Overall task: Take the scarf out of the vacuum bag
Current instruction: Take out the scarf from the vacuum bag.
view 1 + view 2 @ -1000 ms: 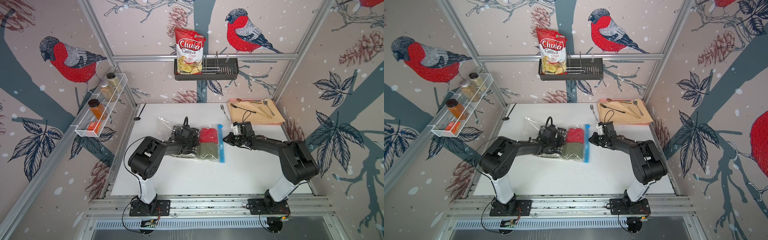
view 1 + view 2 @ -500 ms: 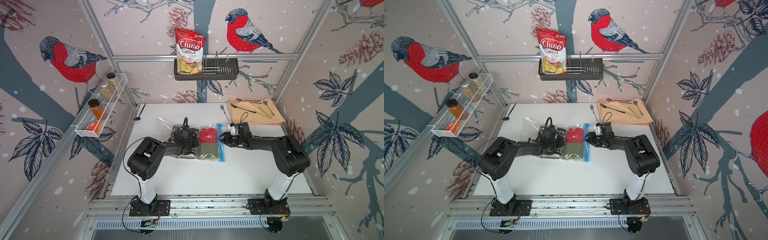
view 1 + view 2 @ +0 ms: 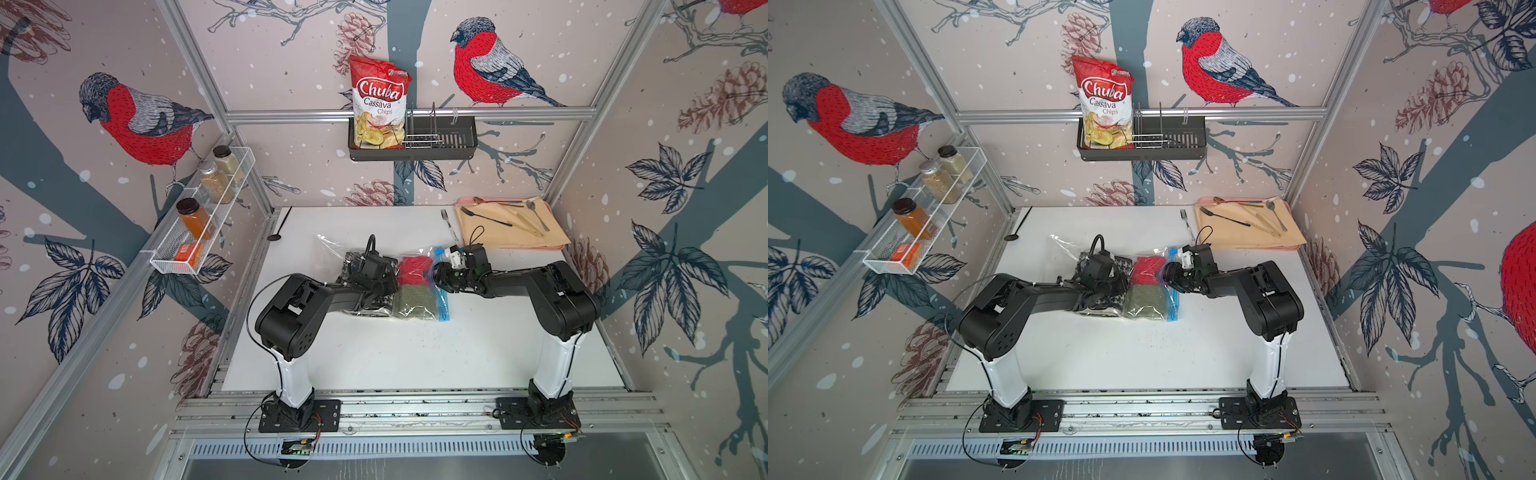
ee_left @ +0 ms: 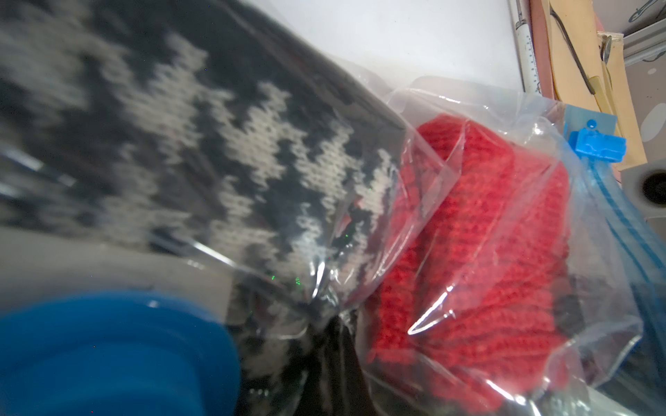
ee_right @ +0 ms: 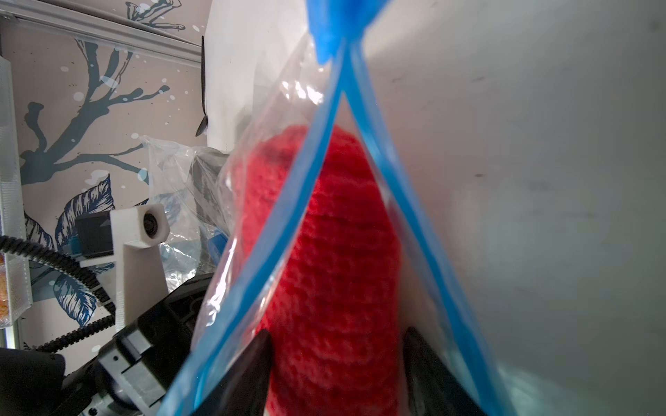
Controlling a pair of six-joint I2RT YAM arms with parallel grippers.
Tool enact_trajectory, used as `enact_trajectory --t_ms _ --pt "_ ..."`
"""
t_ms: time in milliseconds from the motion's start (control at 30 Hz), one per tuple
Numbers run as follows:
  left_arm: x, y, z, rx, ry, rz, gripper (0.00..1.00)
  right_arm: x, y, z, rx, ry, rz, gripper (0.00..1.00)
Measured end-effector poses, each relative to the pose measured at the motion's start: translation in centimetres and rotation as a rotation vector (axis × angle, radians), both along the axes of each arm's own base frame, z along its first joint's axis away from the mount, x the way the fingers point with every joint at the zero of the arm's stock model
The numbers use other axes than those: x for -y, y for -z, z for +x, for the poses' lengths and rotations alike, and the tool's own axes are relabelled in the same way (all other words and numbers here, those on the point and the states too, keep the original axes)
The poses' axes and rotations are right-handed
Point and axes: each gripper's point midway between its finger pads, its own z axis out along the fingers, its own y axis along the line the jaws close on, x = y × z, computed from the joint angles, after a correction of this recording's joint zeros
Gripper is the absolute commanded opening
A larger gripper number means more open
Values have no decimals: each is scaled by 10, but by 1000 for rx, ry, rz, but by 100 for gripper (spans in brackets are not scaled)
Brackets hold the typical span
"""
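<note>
Left arm [image 3: 332,297] reaching low, jaws together over the scarf [image 4: 252,137], right arm [image 3: 511,280] low, jaws apart at vacuum bag [image 3: 332,246] mouth

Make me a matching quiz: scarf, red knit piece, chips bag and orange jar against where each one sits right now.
1 scarf
2 red knit piece
3 chips bag
4 orange jar

A white wire shelf
B in vacuum bag beside zip strip
C black wall basket
D in vacuum bag by blue valve

Pairs: 1-D, 2-B, 3-C, 4-A

Bird-print walls [image 3: 291,174] — white table [image 3: 395,353]
</note>
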Motion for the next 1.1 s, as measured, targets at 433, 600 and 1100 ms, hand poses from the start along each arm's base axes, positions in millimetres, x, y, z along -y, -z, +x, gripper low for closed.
enact_trajectory --t_ms 433,600,1100 --pt "0 -3 0 6 1 -4 0 -24 4 9 35 -1 72 34" --pt "-1 -4 -2 2 0 -1 0 -25 3 6 43 2 88 17" --pt "-4 -3 -5 -6 -5 4 0 -1 -3 -7 130 49 -38 0"
